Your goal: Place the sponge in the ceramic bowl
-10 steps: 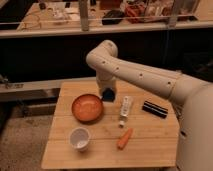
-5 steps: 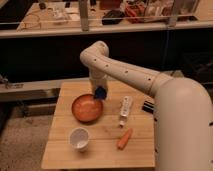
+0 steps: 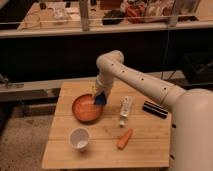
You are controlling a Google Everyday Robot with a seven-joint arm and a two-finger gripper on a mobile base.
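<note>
The ceramic bowl [image 3: 86,108] is a wide orange-brown dish on the left half of the wooden table [image 3: 145,147]. My gripper [image 3: 99,96] hangs at the end of the white arm, right over the bowl's right rim. A small dark-blue sponge [image 3: 100,99] sits at the gripper's tip, just above the rim. The arm reaches in from the right and bends down toward the bowl.
A white cup [image 3: 79,138] stands in front of the bowl. A white bottle [image 3: 125,110] lies right of the bowl, an orange carrot [image 3: 124,138] below it, and a black bar [image 3: 155,109] near the right edge. A pale railing runs behind the table.
The arm has swung left and lowered, carrying the sponge from beside the bottle to over the bowl's right rim.
</note>
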